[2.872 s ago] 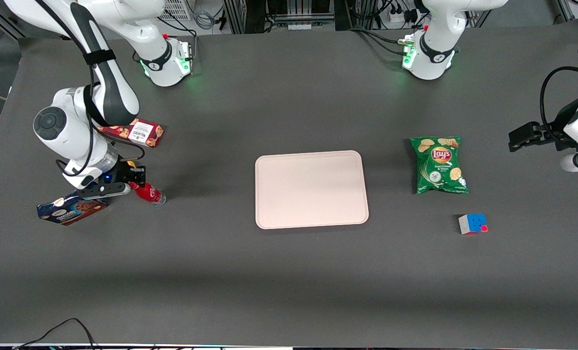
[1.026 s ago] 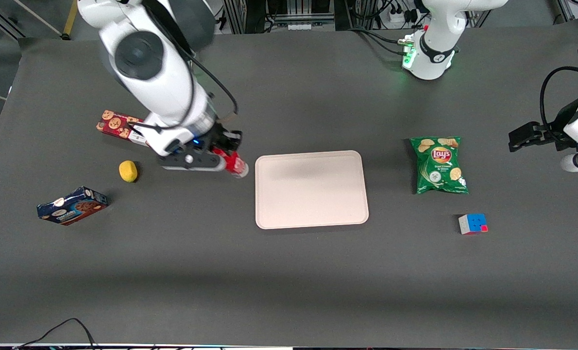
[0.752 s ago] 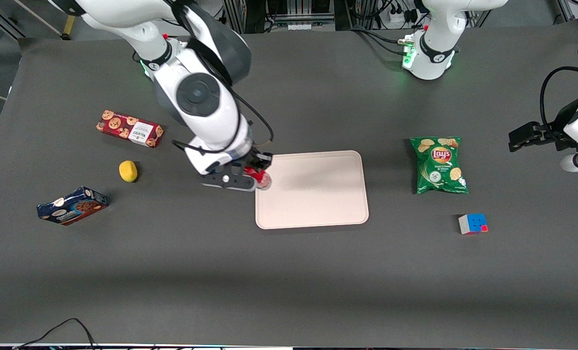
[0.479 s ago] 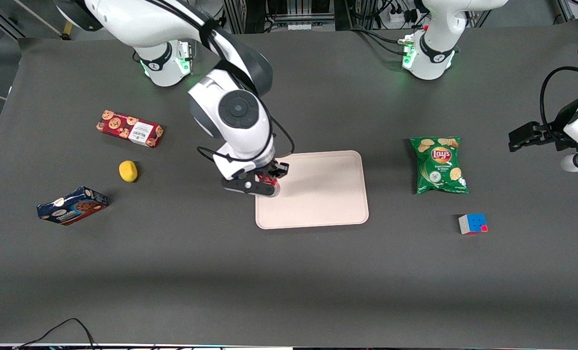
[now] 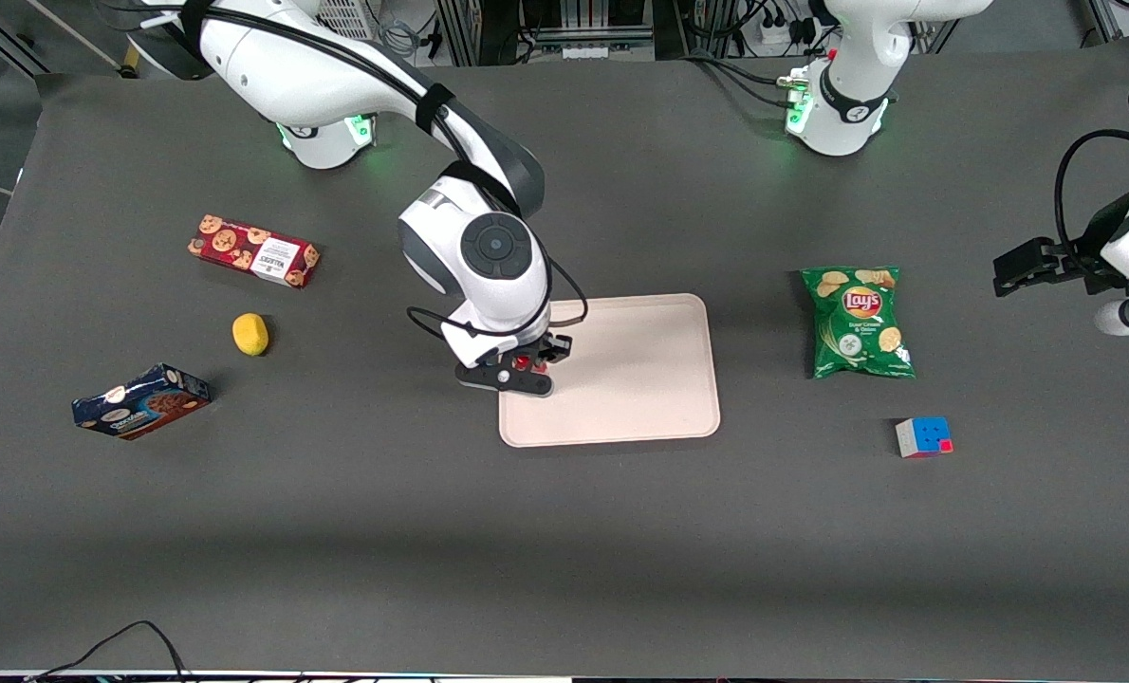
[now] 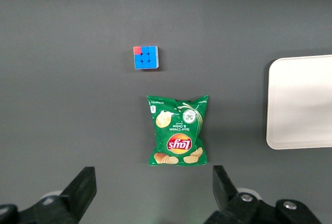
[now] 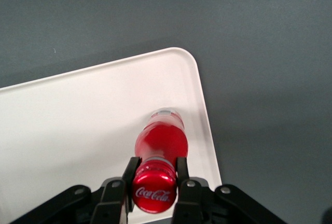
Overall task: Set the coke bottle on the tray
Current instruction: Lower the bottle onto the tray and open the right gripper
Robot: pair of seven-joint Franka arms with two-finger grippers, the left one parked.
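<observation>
My right gripper (image 5: pixel 525 364) is shut on the coke bottle (image 7: pixel 160 154) by its red cap, holding it upright. The bottle hangs over the pale beige-pink tray (image 5: pixel 640 379), near the tray's edge toward the working arm's end. In the front view only the red cap (image 5: pixel 523 362) shows between the fingers; the wrist hides the rest. In the right wrist view the bottle's clear base sits close above or on the tray surface (image 7: pixel 78 125); I cannot tell whether it touches. The tray's edge also shows in the left wrist view (image 6: pixel 303 102).
Toward the working arm's end lie a red cookie box (image 5: pixel 253 251), a yellow lemon-like lump (image 5: pixel 250 334) and a blue cookie box (image 5: pixel 139 401). Toward the parked arm's end lie a green Lay's chip bag (image 5: pixel 857 323) and a colour cube (image 5: pixel 923 436).
The gripper carried the bottle from beside the blue cookie box across the table to the tray. In the last half second it moved a little farther over the tray edge and lower.
</observation>
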